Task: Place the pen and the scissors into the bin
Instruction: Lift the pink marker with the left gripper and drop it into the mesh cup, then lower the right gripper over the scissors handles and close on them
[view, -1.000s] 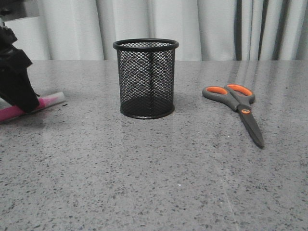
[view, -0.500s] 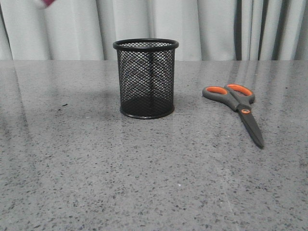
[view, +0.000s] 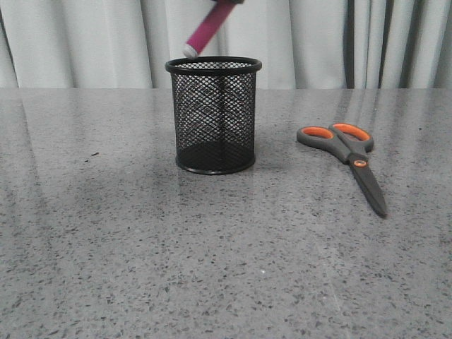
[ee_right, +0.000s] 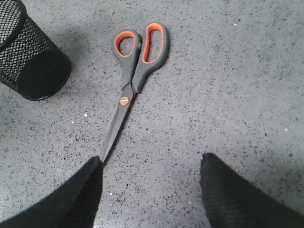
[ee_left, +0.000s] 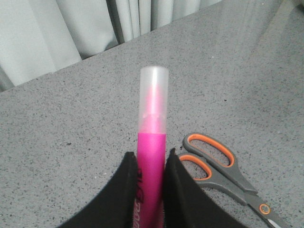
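Grey speckled table (view: 106, 233): left end effector (ee_left: 151, 178) grips the pen (view: 205, 30) tilted above the bin (view: 214, 115); right end effector (ee_right: 149, 183) is partly open over scissors (ee_right: 133, 76).

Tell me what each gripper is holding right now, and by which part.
The left gripper clamps the pen by its pink barrel, the capped end sticking out. The right gripper is open above the scissors, holding nothing.
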Controlling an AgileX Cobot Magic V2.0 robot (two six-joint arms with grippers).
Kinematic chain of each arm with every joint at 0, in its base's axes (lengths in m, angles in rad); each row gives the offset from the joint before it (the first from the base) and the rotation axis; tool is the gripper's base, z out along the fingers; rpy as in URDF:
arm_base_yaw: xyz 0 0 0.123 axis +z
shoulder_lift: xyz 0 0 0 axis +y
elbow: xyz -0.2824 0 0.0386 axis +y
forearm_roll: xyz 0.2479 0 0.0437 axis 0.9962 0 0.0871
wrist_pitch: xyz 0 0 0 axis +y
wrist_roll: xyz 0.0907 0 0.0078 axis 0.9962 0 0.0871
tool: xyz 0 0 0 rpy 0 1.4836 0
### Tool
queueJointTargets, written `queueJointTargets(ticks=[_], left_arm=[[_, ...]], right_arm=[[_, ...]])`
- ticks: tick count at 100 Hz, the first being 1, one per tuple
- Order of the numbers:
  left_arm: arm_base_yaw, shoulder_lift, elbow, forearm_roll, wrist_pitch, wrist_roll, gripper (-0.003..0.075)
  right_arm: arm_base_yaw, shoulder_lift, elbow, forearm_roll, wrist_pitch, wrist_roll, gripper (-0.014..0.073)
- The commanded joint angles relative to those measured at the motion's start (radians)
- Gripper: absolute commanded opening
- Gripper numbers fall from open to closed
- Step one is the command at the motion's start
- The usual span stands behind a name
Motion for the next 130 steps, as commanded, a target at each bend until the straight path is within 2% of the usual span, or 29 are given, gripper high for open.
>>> queueJointTargets(ticks=[1, 34, 39, 59, 64, 80, 95, 109, 123, 130], left_arm=[[-0.012, -0.011, -0.031, -0.019, -0.079, 0.003, -0.002], [-0.012, 0.021, -0.031, -0.019, -0.07, 0.003, -0.0001], [-0.012, 0.021, -0.031, -0.019, -0.066, 0.003, 0.0042], [-0.01, 0.021, -0.031, -0.019, -0.061, 0.003, 0.0356], [-0.01, 0.017, -0.031, -0.019, -0.061, 0.003, 0.0391], [-0.008, -0.03, -0.031, -0.017, -0.065, 0.003, 0.0387], [0.038, -0.104, -0.031, -0.015, -0.031, 0.003, 0.0387], [0.142, -0.173, -0.031, -0.013, 0.069, 0.003, 0.0387], [0.264, -0.221, -0.031, -0.013, 0.191, 0.003, 0.0387], [0.321, -0.238, -0.031, -0.013, 0.243, 0.003, 0.0387]], right_arm=[[-0.009, 0.004, -0.037, 0.016, -0.058, -0.008, 0.0405], [-0.009, 0.004, -0.037, 0.016, -0.058, -0.008, 0.0405], [-0.009, 0.004, -0.037, 0.016, -0.058, -0.008, 0.0405], [-0.009, 0.004, -0.037, 0.016, -0.058, -0.008, 0.0405], [-0.009, 0.004, -0.037, 0.016, -0.06, -0.008, 0.0405], [-0.009, 0.004, -0.037, 0.016, -0.066, -0.008, 0.0405], [-0.009, 0.004, -0.037, 0.018, -0.062, -0.008, 0.0405], [-0.009, 0.004, -0.037, 0.045, -0.064, -0.018, 0.0405], [-0.009, 0.033, -0.04, 0.159, -0.035, -0.127, 0.0405], [-0.009, 0.075, -0.06, 0.172, 0.008, -0.172, 0.0405]])
